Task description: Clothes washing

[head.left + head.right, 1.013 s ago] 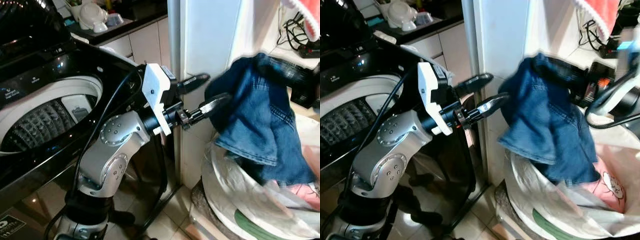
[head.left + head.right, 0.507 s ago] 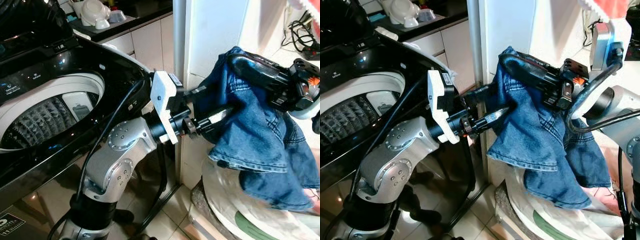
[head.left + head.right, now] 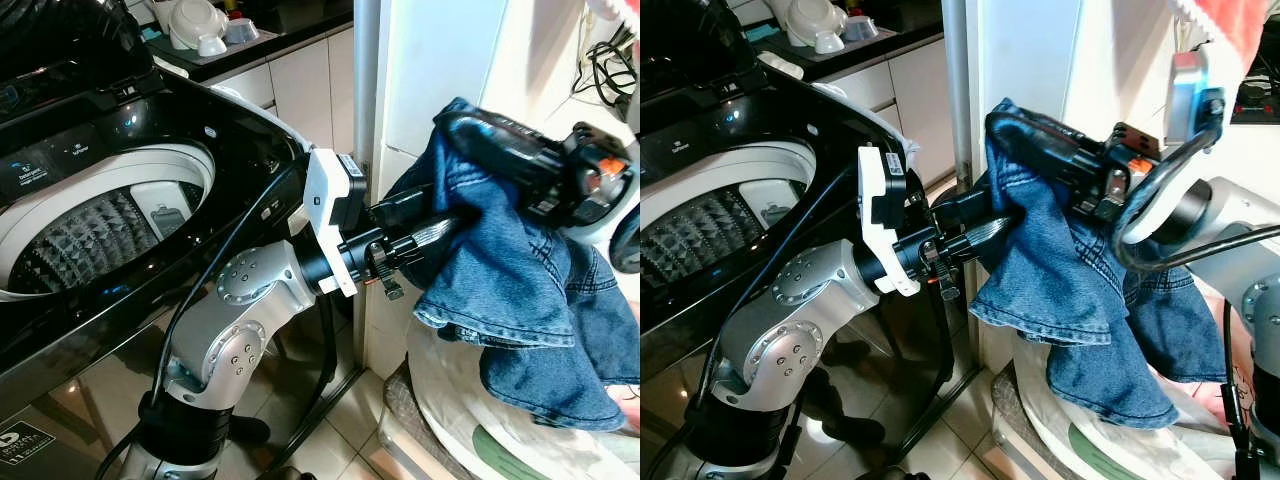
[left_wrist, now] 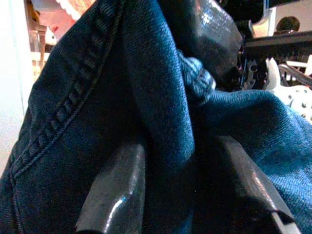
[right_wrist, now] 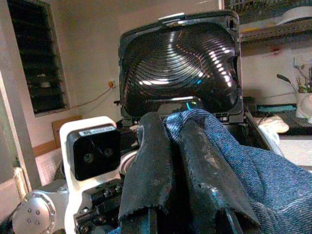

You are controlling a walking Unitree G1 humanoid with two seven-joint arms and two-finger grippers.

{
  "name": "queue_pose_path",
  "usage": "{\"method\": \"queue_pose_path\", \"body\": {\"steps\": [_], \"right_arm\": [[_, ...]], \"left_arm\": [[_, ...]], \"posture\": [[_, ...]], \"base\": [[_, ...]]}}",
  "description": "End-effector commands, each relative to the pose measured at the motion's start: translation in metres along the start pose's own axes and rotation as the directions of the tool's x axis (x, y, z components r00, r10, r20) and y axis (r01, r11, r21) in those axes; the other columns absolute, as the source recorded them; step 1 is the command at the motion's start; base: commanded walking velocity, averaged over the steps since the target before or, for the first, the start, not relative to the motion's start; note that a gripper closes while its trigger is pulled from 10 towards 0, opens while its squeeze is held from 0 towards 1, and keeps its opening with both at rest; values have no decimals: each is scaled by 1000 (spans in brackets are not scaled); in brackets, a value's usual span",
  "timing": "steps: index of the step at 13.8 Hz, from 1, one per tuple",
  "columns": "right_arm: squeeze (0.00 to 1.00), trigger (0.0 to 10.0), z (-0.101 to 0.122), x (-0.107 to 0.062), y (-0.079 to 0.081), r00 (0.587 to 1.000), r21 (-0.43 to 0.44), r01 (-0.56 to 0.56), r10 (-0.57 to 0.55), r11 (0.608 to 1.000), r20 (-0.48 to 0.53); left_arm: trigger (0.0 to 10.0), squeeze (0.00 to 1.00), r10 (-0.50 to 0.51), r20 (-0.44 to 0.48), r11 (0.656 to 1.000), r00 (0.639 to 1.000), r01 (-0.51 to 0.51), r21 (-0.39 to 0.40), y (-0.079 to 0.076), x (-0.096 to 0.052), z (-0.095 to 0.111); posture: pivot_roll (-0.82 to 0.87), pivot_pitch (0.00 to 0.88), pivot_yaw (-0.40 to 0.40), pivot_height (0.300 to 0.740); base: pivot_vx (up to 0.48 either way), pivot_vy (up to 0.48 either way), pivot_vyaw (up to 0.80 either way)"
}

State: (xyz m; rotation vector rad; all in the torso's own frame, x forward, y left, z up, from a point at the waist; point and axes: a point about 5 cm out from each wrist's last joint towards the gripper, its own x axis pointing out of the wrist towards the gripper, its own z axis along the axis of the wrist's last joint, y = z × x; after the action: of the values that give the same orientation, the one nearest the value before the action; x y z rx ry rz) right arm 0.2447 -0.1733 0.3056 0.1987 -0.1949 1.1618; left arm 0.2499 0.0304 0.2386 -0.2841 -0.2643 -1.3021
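Right eye view: the right gripper is grasping the jeans (image 3: 1080,270) at frame centre, with the left gripper (image 3: 985,225) open around a fold below, nearer the washing machine drum (image 3: 700,225) at left.

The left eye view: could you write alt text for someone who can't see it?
A crumpled blue denim garment hangs in mid-air, pinched by the robot's right gripper at the top, with its left gripper open around a fold at the side, above a white laundry bag. To the left stands a black top-loading washing machine, lid open.
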Motion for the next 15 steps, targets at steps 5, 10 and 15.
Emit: {"method": "queue_pose_path", "body": {"steps": [5,10,15], "right_arm": [[0,0,-2,5,4,1000,-18,-5,4,1000,-24],[298,10000,-2,5,-3,997,-39,61,-62,997,-35],[1000,10000,1,5,-5,997,-58,75,-77,995,-23]], "left_arm": [[0,0,-52,21,999,998,53,-6,-6,0,6],[0,0,-24,40,1000,999,24,15,-1,-1,11],[0,0,25,79,999,997,-29,39,6,-2,17]], "posture": [[-91,0,96,740],[-91,0,98,740],[-90,0,97,740]], "base": [[0,0,0],[0,0,0],[0,0,0]]}}
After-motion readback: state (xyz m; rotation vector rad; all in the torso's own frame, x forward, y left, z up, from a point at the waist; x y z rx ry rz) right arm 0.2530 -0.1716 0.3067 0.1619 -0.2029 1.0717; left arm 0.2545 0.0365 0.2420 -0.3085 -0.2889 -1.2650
